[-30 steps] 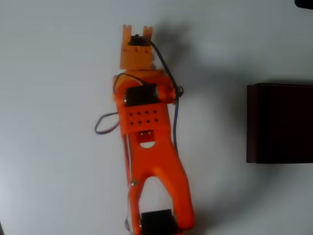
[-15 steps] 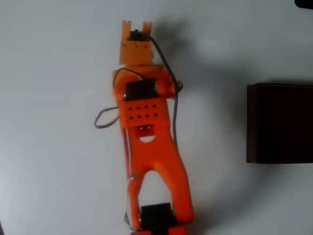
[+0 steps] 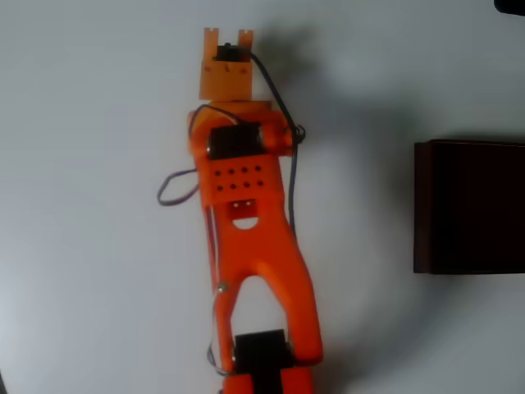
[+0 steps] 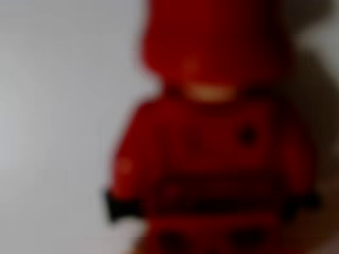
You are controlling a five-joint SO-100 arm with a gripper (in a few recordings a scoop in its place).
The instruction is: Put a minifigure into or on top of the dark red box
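Note:
In the wrist view the all-red minifigure [image 4: 212, 153] stands very close to the camera and is badly blurred, upright, with small dark hands at its sides and white table behind it. No finger shows there. In the overhead view my orange arm reaches toward the top of the picture, and the gripper [image 3: 228, 37] ends near the top centre. The minifigure is hidden under the gripper in that view. The jaws are seen from above and their state is unclear. The dark red box [image 3: 422, 205] sits at the right edge, well apart from the arm.
Bare white table [image 3: 90, 205] surrounds the arm on both sides. A loose purple wire loop [image 3: 168, 197] hangs off the arm's left side. A small dark object [image 3: 510, 5] sits at the top right corner.
The arm has stretched a little further toward the top of the overhead picture, carrying the gripper end slightly upward. The box has not moved.

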